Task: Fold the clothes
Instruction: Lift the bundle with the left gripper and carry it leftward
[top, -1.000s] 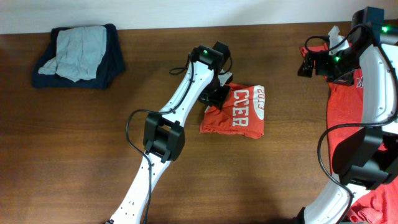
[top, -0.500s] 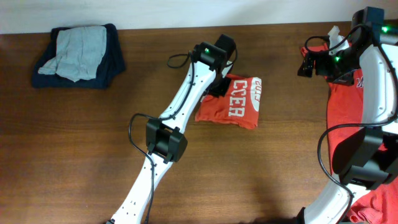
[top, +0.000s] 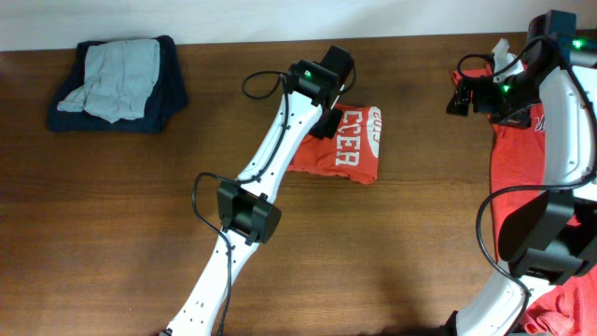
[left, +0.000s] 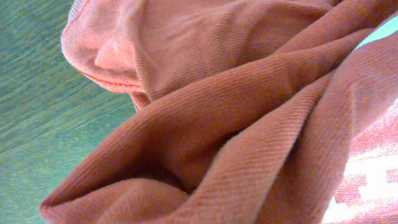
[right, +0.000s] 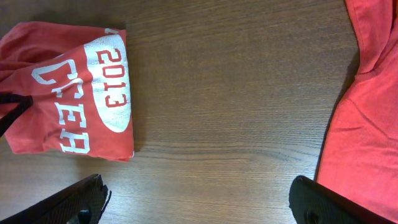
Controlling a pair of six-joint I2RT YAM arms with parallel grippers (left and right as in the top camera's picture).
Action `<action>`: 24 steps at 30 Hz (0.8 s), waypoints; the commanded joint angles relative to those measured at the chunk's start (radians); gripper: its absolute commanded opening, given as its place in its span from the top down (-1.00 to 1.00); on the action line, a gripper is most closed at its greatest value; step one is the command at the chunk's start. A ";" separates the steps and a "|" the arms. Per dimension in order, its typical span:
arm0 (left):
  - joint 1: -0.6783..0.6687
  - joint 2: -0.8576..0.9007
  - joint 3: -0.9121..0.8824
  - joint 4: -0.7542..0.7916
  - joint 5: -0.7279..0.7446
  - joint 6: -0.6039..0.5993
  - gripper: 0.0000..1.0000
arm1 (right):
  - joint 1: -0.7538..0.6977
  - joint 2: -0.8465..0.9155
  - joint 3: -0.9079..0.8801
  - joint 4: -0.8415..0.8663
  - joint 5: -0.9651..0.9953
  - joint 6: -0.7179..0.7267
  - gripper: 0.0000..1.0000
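Orange-red ribbed cotton fills the left wrist view: the folded orange-red short-sleeved T-shirt (left: 205, 124) is bunched in thick ridges right against the lens, with a hem curl upper left and a scrap of white print lower right. A strip of the brown wooden table (left: 37, 112) reads greenish there, and the wrist's own fingers don't show. Overhead shows the left gripper (top: 327, 121), sitting on the shirt's upper-left edge, jaws narrow and clamped on that gathered cloth. The right wrist view reads the lettering better than overhead does: "2013" in a white oval, big white "CER" beside it. The right gripper (right: 199, 196) hangs over bare wood, black fingers at the bottom corners, jaws spread wide, holding nothing. Overhead, near to far: a heap of red cloth (top: 569, 308) at the near right corner, then a loose unfolded red garment (top: 518, 177) spread along the right side under the right arm, well apart from the folded shirt. The folded shirt is a compact, slightly skewed rectangle, print up, left edge rumpled, lying mid-table toward the far side. Farthest, at the far left, is a pile of dark navy and grey clothes (top: 117, 82).
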 commanded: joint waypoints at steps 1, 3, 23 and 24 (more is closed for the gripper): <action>0.006 -0.017 -0.028 -0.010 0.024 -0.047 0.78 | -0.002 -0.021 0.017 0.000 0.005 -0.010 -0.97; 0.006 -0.017 -0.049 -0.016 0.025 -0.047 -0.01 | -0.002 -0.021 0.017 0.000 0.005 -0.010 -0.97; 0.045 -0.016 -0.328 -0.061 0.215 -0.076 -0.95 | -0.002 -0.021 0.017 0.000 0.005 -0.010 -0.97; 0.045 -0.016 -0.342 -0.060 0.219 -0.070 -0.85 | -0.002 -0.021 0.017 0.000 0.005 -0.010 -0.97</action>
